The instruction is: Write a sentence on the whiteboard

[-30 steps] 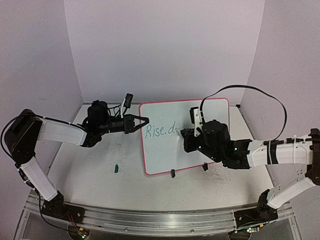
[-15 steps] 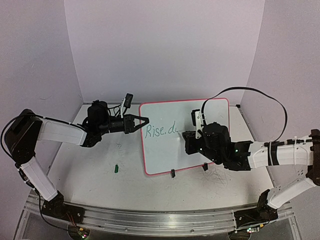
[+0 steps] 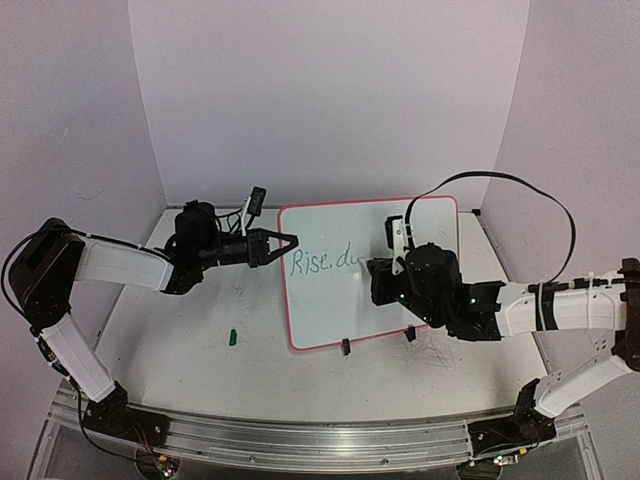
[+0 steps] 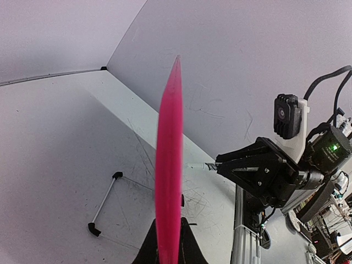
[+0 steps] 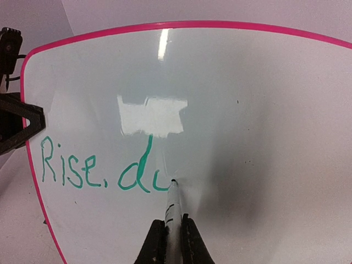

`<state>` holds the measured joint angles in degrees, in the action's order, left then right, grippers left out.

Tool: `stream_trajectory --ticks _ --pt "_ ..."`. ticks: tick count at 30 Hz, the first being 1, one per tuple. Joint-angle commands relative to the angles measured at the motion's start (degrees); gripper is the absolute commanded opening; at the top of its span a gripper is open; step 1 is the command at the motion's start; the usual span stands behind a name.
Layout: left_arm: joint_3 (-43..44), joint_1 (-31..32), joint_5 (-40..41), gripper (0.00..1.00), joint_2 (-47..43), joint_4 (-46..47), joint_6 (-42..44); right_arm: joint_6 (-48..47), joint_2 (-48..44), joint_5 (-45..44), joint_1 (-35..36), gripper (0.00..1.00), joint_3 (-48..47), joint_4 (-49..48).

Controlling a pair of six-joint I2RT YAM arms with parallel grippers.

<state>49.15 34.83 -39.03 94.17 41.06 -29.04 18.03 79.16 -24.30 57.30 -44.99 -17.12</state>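
The right claw (image 5: 175,228) is pinched tight on a marker (image 5: 172,201), whose tip touches the whiteboard (image 5: 253,110) just after the green letters (image 5: 93,171) "Rise, du". Light, even pressure should suit the next stroke. The left claw (image 3: 286,242) clamps the left edge of the board, which stands on the table (image 3: 180,365). A green cap (image 3: 232,337) lies well apart, and nothing seems to block the way.

My white table – and what sits on it

The table (image 3: 200,380) ahead of my two bases is white, marked with faint pen scribbles (image 3: 437,352) on my right side. The whiteboard (image 3: 330,305) stands near its middle on two black clip feet (image 3: 345,346) – and a small green piece (image 3: 232,337) lies alone to my left, apart from the board.
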Motion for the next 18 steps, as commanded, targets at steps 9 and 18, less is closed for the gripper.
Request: stream_trajectory --ticks 9,18 --pt "1.48 -0.09 2.99 0.0 0.27 -0.8 2.14 -1.27 2.39 0.47 -0.13 0.0 -3.44 -2.21" --pt "1.12 -0.11 3.07 0.0 0.3 -0.77 2.23 -0.45 1.34 2.71 -0.01 0.0 -2.08 -1.44"
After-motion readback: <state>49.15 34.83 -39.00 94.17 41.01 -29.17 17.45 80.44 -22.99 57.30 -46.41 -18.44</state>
